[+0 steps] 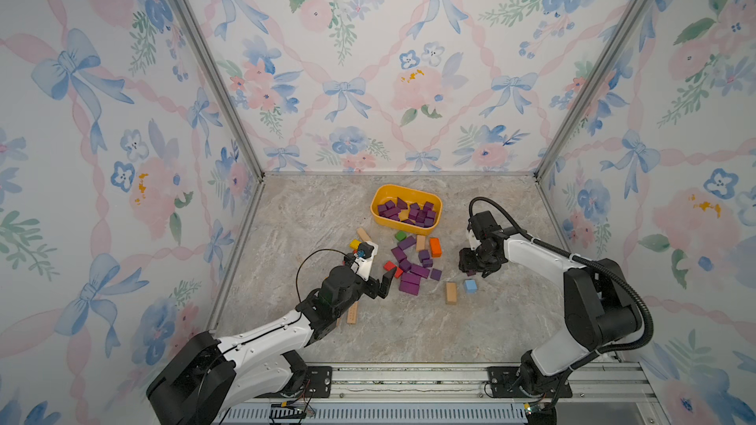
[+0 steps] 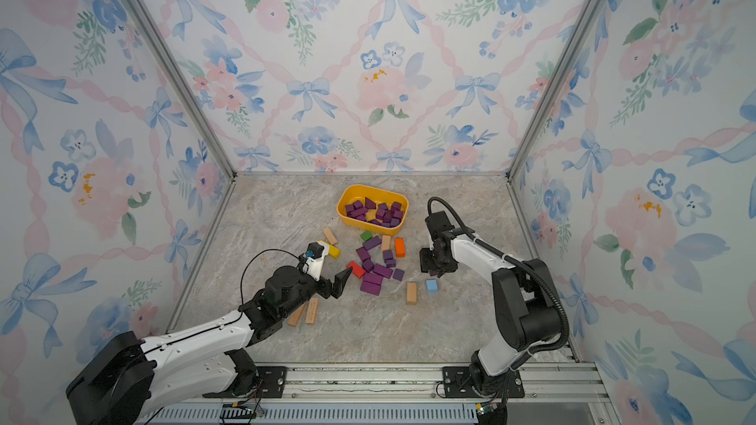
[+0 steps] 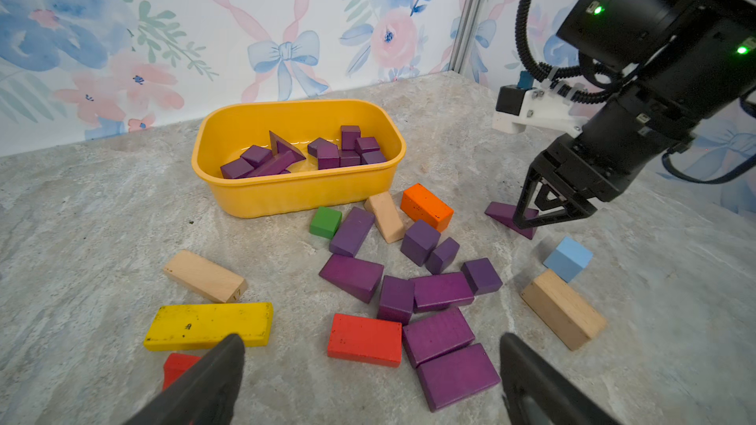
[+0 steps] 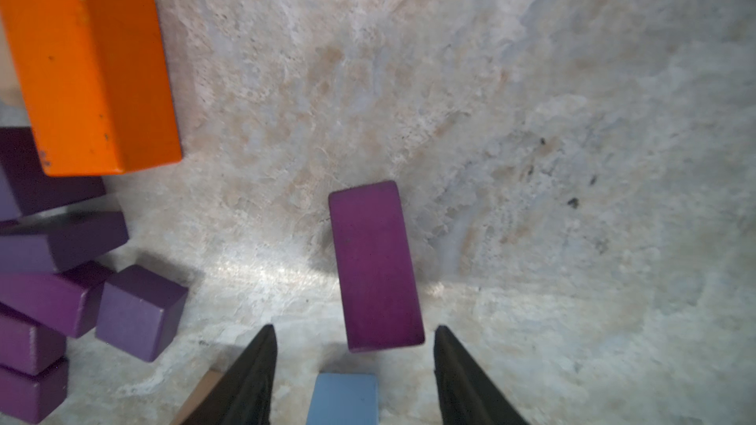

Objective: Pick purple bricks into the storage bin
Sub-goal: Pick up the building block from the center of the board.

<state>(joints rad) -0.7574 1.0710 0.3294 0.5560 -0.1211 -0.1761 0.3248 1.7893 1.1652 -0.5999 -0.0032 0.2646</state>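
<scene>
While the right pincer (image 4: pixel 354 327) stands jaws apart astride the near end of a purple brick (image 4: pixel 374 263), one jaw almost touching, centring before closing seems wise; the bin (image 3: pixel 298 194) lies beyond, leftward; the left pincer (image 3: pixel 370 337) gapes empty.

We find the dark purple wooden wedge (image 3: pixel 502 215) in the left wrist view, but in both top views the right gripper (image 1: pixel 471 271) covers nearly all of it. The left arm (image 1: pixel 278 333) hides part of a plain tan wooden bar (image 1: pixel 352 313), and the purple bricks (image 1: pixel 409 212) in the yellow plastic storage bin (image 1: pixel 405 187) are too small to count. In the right wrist view the orange wooden block (image 4: pixel 90 71) and light blue wooden cube (image 4: pixel 343 398) run off the edges. The left jaws half hide a red wooden block (image 3: pixel 178 363).
</scene>
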